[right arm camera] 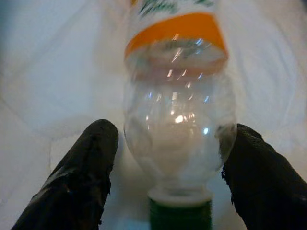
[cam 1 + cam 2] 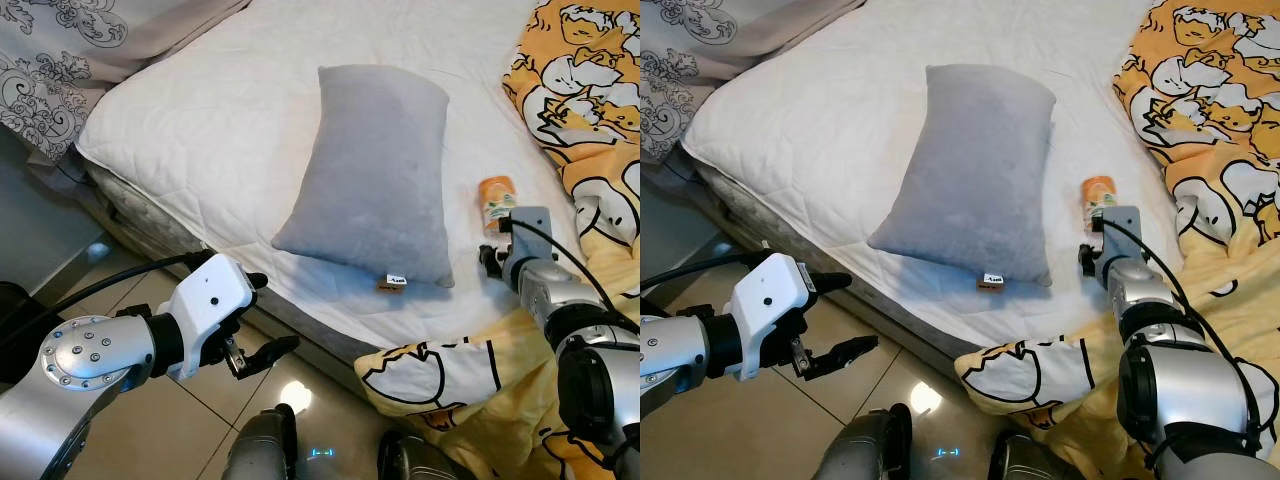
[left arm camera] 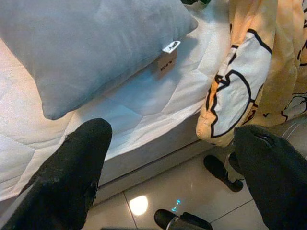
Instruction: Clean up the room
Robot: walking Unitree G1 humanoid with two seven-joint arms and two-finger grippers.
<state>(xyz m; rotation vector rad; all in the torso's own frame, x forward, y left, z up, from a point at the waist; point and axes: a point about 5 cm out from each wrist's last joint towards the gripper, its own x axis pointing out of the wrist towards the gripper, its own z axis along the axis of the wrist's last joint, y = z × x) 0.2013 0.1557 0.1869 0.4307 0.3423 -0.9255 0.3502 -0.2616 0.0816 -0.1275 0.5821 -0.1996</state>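
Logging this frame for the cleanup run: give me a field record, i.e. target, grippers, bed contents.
target: clear plastic bottle with orange label, green cap, lying on the mattress
right gripper: open, one finger on each side of the bottle near its neck, not closed on it
left gripper: open, over the floor beside the bed edge, holding nothing
bed contents: grey pillow mid-mattress; yellow cartoon blanket on the robot's right, hanging over the edge

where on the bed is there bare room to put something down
Bare mattress lies between the grey pillow and the patterned curtain along the bed's left side. It is crowded on the right: the empty bottle, the right gripper straddling it, and the yellow blanket.
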